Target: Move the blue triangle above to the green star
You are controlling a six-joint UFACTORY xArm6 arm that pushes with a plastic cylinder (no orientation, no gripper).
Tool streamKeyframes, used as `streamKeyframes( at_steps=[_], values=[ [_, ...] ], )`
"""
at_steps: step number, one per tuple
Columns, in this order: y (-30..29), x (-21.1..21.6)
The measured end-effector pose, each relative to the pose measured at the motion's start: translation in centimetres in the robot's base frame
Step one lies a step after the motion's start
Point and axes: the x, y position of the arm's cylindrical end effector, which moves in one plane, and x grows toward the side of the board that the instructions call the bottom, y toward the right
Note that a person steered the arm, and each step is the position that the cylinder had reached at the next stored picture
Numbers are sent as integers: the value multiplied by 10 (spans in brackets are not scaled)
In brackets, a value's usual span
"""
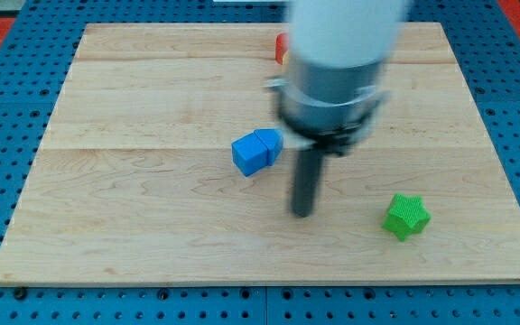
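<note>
Wooden board (pixel 152 226) — blue pegboard (pixel 7 108) beneath

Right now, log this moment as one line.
my tip touching nothing | blue triangle up-left of tip | green star at tip's right, apart

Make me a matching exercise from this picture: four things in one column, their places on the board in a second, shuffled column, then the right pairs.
Things:
1. blue block
2. green star
3. red block
4. my tip

Places:
A. near the view's top, mostly hidden behind the arm
B. toward the view's lower right
C. between the blue block and the green star, touching neither
D. near the board's middle, upper left of my tip

Pairs: 1-D, 2-B, 3-A, 4-C
</note>
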Motion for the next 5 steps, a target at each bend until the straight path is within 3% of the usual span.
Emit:
streamKeyframes(
  at_steps=[1,2,3,4,5],
  values=[
    [-85,-52],
    [-26,-113],
    [58,-109],
    [83,-96],
    [115,-128]
  ],
)
